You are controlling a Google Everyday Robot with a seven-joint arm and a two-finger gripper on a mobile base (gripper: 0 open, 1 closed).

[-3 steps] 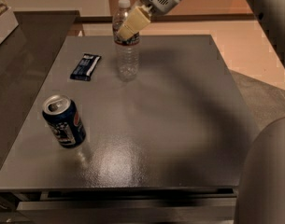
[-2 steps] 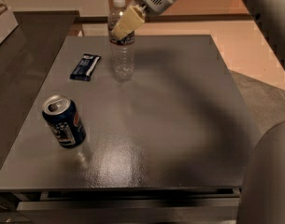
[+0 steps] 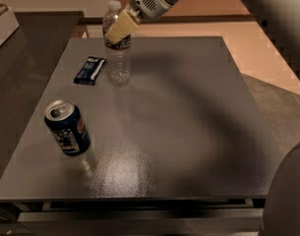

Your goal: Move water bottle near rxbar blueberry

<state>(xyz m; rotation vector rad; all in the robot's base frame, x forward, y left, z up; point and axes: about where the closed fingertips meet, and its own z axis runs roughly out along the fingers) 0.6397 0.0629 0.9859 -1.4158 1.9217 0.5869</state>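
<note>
The water bottle [image 3: 117, 53] is clear with a white cap and a dark label band. It stands upright at the far left of the grey table [image 3: 179, 112]. The rxbar blueberry [image 3: 89, 70] lies flat in a dark blue wrapper just left of the bottle, a small gap apart. My gripper [image 3: 119, 28] reaches in from the upper right. Its pale fingers [image 3: 121, 26] sit at the bottle's upper part, near the label. The bottle's neck is partly hidden behind them.
A blue soda can [image 3: 67, 128] stands on the near left of the table. A darker counter [image 3: 21, 58] borders the table's left side. My arm's pale body [image 3: 287, 191] fills the right edge of the view.
The gripper and the bottle have moved left, bringing the bottle closer to the blue bar. The can and the bar have not moved.
</note>
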